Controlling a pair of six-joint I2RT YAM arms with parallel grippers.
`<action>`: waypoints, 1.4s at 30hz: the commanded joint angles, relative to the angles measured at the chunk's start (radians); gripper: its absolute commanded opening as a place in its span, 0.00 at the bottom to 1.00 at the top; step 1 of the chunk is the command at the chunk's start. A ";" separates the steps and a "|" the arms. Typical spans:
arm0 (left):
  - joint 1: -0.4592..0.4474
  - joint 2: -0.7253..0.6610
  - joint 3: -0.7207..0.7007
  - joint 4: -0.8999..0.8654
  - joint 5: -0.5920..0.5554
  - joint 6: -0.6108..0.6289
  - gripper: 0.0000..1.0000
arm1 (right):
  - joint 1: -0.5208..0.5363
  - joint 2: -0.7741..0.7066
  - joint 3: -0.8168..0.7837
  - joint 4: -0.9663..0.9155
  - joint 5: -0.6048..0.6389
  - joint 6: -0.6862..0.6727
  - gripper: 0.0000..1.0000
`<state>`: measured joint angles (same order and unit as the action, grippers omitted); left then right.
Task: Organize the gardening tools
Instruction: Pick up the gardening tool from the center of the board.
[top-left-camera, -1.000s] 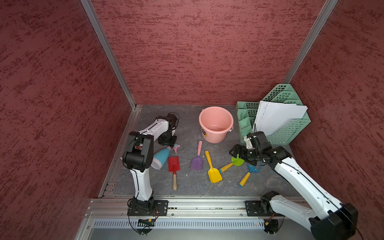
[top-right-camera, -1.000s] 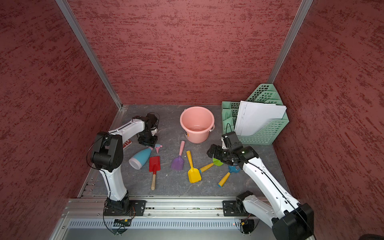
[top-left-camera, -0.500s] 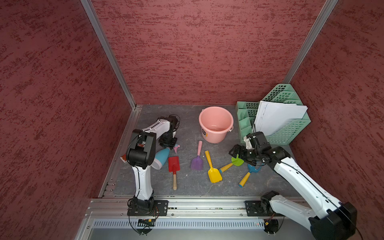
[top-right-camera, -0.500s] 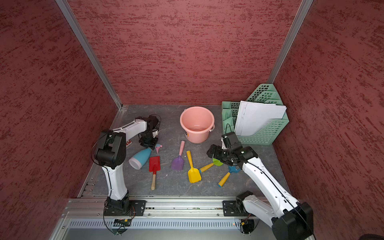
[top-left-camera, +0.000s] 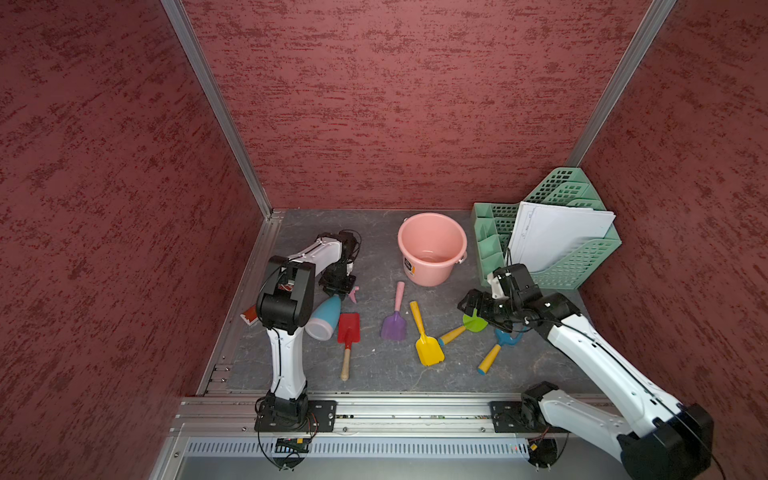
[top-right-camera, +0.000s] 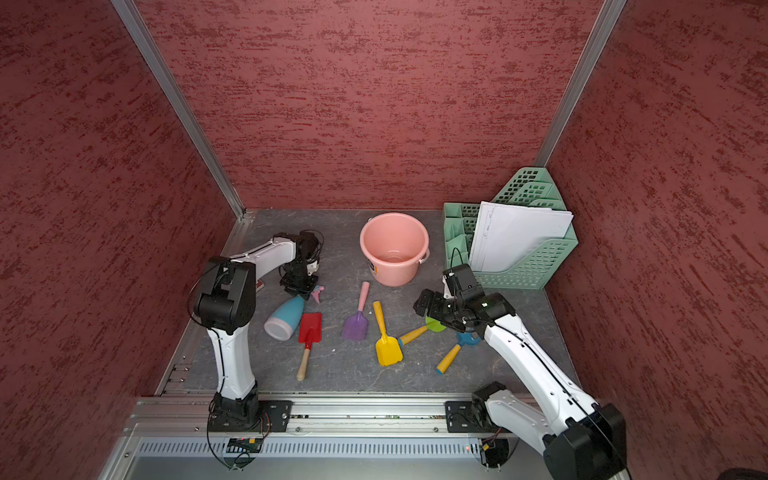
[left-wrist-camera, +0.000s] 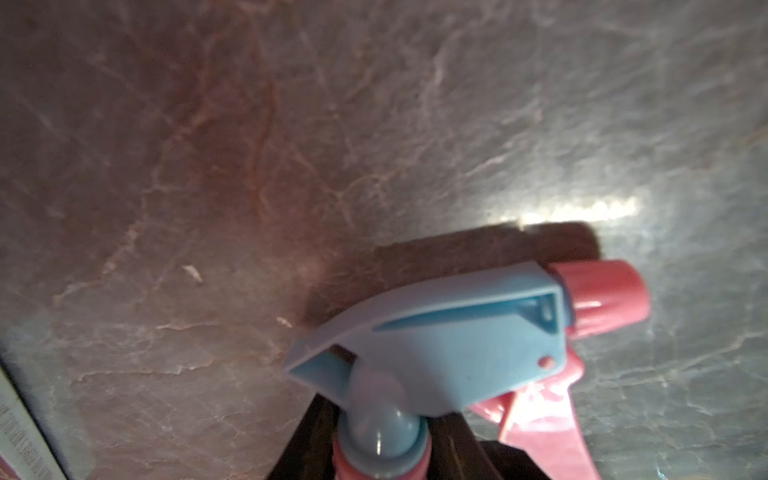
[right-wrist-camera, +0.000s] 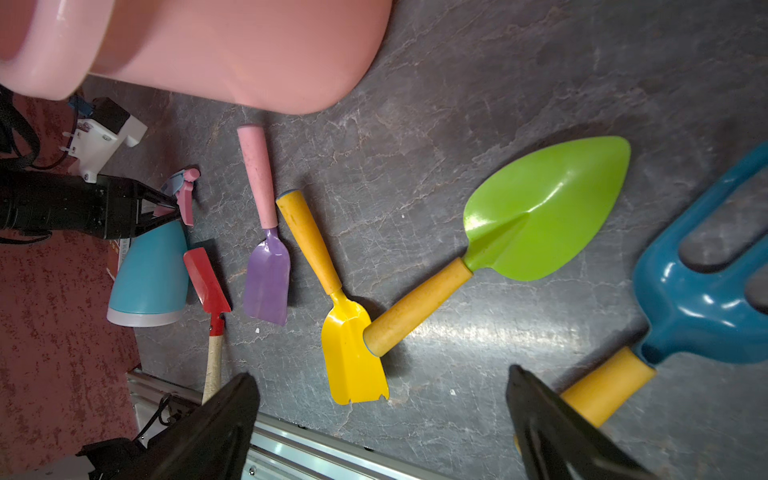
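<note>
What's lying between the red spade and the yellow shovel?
The purple scoop lies between the red spade and the yellow shovel, apart from both; both top views show it.

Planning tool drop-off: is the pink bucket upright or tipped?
Upright: the pink bucket stands on its base, mouth facing up in both top views.

A robot test cell in a lab: red textured walls (top-left-camera: 374, 104) on aluminium posts (top-left-camera: 216, 108) enclose a grey stone-look surface (top-left-camera: 374, 370), with white robot arms (top-left-camera: 590, 353) bolted to a front rail (top-left-camera: 395, 409).
</note>
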<state>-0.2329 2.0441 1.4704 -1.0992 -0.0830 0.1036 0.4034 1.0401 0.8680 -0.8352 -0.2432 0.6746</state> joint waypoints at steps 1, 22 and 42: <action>0.009 -0.010 0.030 0.033 0.016 -0.013 0.01 | 0.009 -0.015 -0.015 0.024 0.005 0.011 0.98; -0.034 -0.272 0.034 0.691 0.023 -0.096 0.00 | 0.009 -0.078 -0.094 0.175 -0.004 0.049 0.98; -0.042 -0.085 -0.232 1.812 -0.049 -0.058 0.00 | 0.008 -0.207 -0.211 0.391 -0.021 0.053 0.98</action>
<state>-0.2760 1.9339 1.2495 0.4828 -0.0986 0.0193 0.4034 0.8509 0.6743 -0.5140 -0.2584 0.7292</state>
